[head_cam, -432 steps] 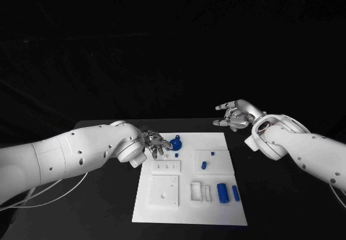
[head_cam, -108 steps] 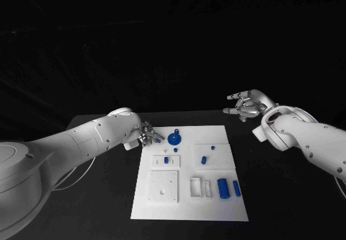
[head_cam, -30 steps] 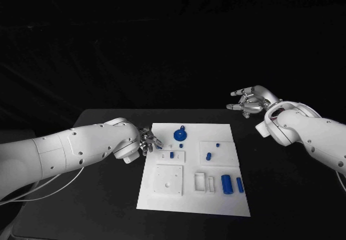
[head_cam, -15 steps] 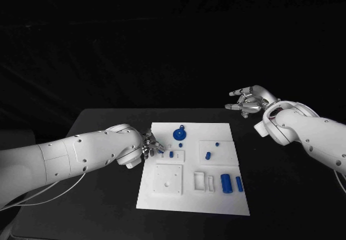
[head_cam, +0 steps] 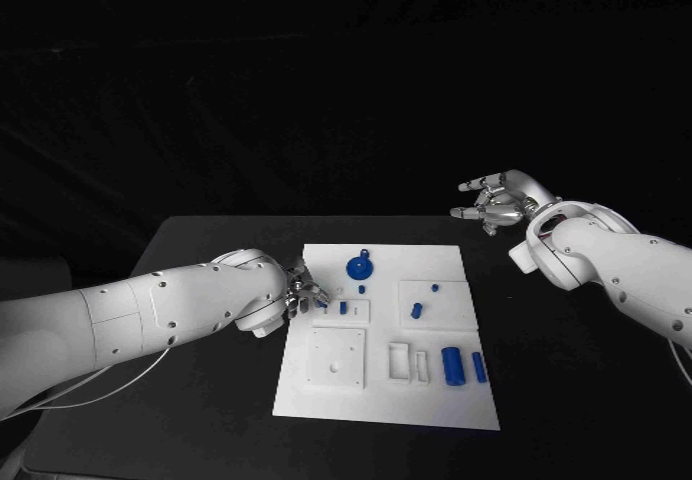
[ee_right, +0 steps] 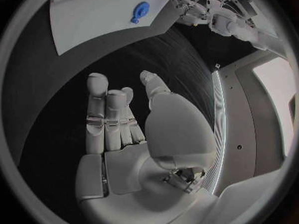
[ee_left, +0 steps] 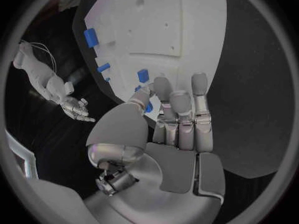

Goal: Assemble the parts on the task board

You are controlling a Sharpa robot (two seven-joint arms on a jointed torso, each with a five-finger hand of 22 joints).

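Our left hand (head_cam: 303, 293) sits at the left edge of the task board (head_cam: 353, 400), its fingers (ee_left: 181, 104) lying close together and stretched over the board's rim. A small blue part (ee_left: 148, 107) shows just beside the thumb tip, but we cannot tell whether the hand pinches it or merely touches it; in the head view the forearm hides most of the palm. Our right hand (head_cam: 495, 205) hangs well apart from the board, beyond its far right corner, fingers loosely apart, holding nothing. On the board we see a round blue part (head_cam: 359, 267) near the far edge and two blue cylinders (head_cam: 462, 367) near the right edge, all resting on the white surface (head_cam: 202, 420).
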